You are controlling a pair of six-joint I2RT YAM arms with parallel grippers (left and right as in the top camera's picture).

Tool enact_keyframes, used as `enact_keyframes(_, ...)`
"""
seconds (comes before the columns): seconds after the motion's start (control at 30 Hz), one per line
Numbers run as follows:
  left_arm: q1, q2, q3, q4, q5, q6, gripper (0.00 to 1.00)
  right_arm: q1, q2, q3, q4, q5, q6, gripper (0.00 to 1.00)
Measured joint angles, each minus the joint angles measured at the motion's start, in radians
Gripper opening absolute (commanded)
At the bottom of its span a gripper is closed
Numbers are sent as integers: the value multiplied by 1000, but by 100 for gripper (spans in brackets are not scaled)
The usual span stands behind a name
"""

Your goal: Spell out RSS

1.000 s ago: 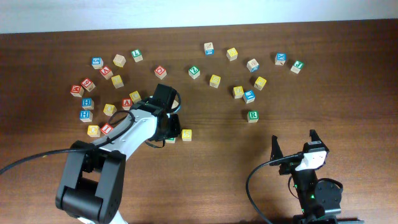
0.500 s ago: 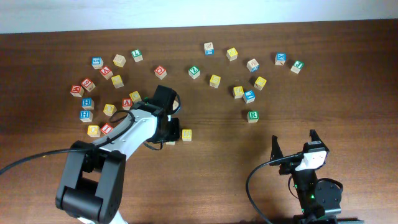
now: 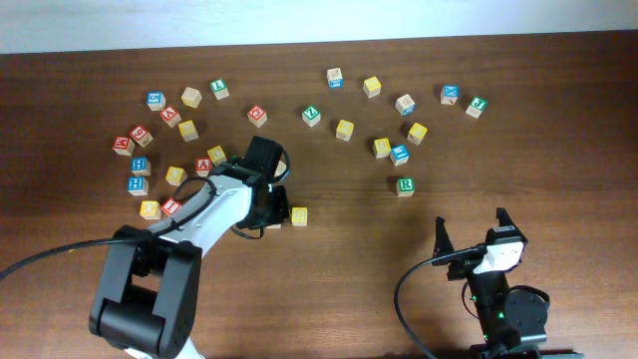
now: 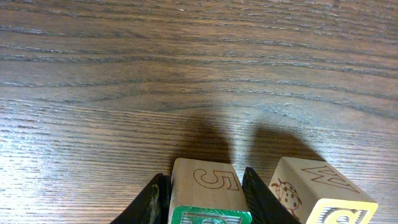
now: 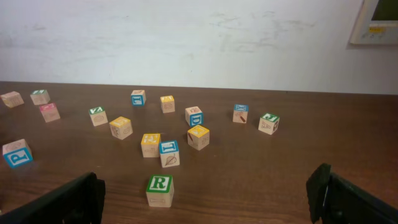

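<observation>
Left end effector narrowed; cube letter cut off.

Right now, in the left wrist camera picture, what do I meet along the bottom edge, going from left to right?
Dark finger → green-framed block with a 5 on its side → second dark finger → yellow-framed block with a spotted animal on its side.

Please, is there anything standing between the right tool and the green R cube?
Nothing visible does. The right tool is open and the R cube stands alone ahead of it, with only bare table between them. A blue-framed cube and a yellow-framed cube lie beyond the R cube, out of the way.
</observation>
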Motion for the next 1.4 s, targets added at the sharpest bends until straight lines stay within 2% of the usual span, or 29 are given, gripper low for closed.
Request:
enact_keyframes(0.07,0,0,0,0,0,-21,28,0,0,0,0,0,0,98)
enact_keyframes(0.17,0,0,0,1,0,-40,33,0,0,0,0,0,0,98)
enact_keyframes(0.2,0,0,0,1,0,-50,42,0,0,0,0,0,0,98)
enact_keyframes(0.23,0,0,0,1,0,-51,65,0,0,0,0,0,0,98)
enact_keyframes(0.3,0,0,0,1,0,-58,71,0,0,0,0,0,0,98)
enact_keyframes(0.47,0,0,16,-18,4,-56,73,0,0,0,0,0,0,98)
enact_keyframes(0.63,0,2,178,-125,4,-34,71,0,0,0,0,0,0,98)
enact_keyframes(0.7,0,2,258,-195,4,-15,63,0,0,0,0,0,0,98)
enact_keyframes(0.8,-5,2,318,-242,32,34,57,0,0,0,0,0,0,98)
enact_keyframes(0.9,-77,2,322,-266,56,88,58,0,0,0,0,0,0,98)
enact_keyframes(1.07,-177,8,311,-267,18,106,59,0,0,0,0,0,0,98)
enact_keyframes(1.33,-193,121,303,-267,-33,109,60,0,0,0,0,0,0,98)
enact_keyframes(1.4,-193,150,303,-267,-39,109,55,0,0,0,0,0,0,98)
